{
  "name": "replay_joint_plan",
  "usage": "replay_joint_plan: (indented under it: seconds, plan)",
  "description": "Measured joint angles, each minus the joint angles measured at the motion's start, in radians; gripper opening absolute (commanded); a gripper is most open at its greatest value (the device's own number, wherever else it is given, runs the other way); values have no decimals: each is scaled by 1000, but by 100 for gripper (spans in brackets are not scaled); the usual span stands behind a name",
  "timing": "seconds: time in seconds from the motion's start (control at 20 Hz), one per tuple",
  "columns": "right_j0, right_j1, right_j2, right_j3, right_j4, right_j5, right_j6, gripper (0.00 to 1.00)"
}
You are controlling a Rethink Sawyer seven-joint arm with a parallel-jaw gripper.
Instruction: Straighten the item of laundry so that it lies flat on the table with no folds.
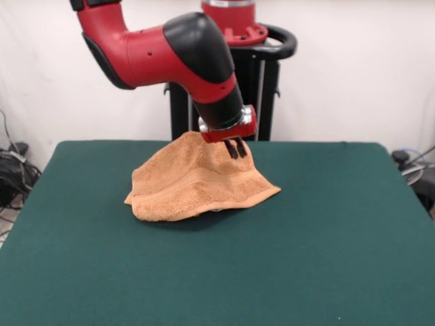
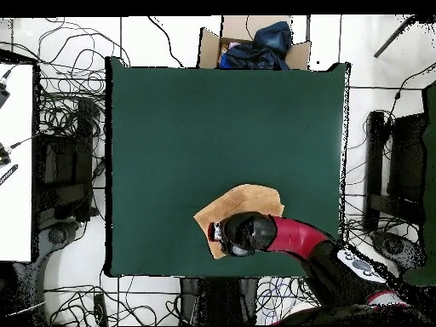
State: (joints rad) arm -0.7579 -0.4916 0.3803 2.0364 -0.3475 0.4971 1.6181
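Note:
The orange-tan towel [image 1: 194, 180] sits bunched on the far middle of the green table [image 1: 306, 238]. It is drawn up into a peak at its far side and folded over along its near edge. My gripper [image 1: 236, 148] hangs at the towel's peak with its two dark fingers close together, shut on the cloth. In the overhead view the towel [image 2: 247, 203] lies near the table's [image 2: 213, 119] bottom edge. The arm's black wrist [image 2: 245, 233] covers part of the towel and hides the gripper.
The black pedestal [image 1: 258, 88] stands just behind the table's far edge. In the overhead view a cardboard box with blue cloth [image 2: 255, 47] stands beyond the top edge. Cables [image 2: 68, 111] lie on the floor at the left, beside a white desk [image 2: 15, 170].

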Motion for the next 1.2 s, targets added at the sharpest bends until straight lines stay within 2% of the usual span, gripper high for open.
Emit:
replay_joint_plan:
  seconds: [0.5, 0.85, 1.2]
  plan:
    - [-20, 0, 58, 14, 0, -148, 0, 0]
    - [-19, 1, 60, 21, 0, -156, 0, 0]
    - [31, 7, 23, 21, -9, -156, 0, 0]
